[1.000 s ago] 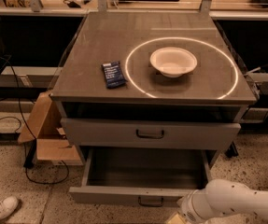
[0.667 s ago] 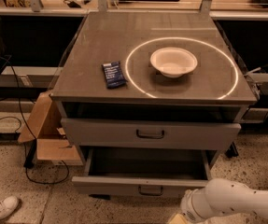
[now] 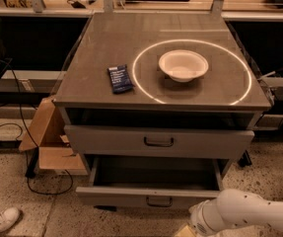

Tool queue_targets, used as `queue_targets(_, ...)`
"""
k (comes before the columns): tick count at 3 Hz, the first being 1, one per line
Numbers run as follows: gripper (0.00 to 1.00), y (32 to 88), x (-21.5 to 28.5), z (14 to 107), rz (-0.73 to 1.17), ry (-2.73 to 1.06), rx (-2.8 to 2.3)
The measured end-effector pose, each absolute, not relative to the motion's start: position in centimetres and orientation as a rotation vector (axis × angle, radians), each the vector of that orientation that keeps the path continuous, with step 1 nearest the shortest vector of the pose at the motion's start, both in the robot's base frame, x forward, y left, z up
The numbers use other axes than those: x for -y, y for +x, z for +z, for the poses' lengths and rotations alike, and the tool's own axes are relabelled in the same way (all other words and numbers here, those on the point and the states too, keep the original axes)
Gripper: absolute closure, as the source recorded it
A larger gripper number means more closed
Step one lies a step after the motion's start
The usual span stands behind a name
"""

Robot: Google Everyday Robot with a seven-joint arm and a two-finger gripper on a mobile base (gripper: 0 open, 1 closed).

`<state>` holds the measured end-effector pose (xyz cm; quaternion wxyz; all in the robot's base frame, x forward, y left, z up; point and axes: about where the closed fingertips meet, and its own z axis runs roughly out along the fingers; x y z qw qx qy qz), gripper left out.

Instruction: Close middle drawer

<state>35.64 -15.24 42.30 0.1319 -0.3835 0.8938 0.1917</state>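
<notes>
Camera view: middle drawer stands pulled out below the worktop front edge, tray interior exposed, beneath the taller-fronted drawer. Gripper sits low, near the drawer front's right end, under the worktop's front right corner. Whether it is grasping or released cannot be told.

No text can be read with certainty. The one printed thing is a dark blue packet lying flat near the front left corner of the bench; pale lines of lettering run across its face, perhaps a label, but no word or number comes clear. The gripper sits low, beyond the bench's front right corner, and shows no legible marking.
</notes>
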Motion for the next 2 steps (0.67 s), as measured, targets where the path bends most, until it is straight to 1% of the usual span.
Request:
queue_targets(1,0.57,35.64,15.24,42.30,0.556,-1.113,-2.594)
queue_targets(2,0.80,35.64,15.24,42.30,0.556,-1.113,-2.594)
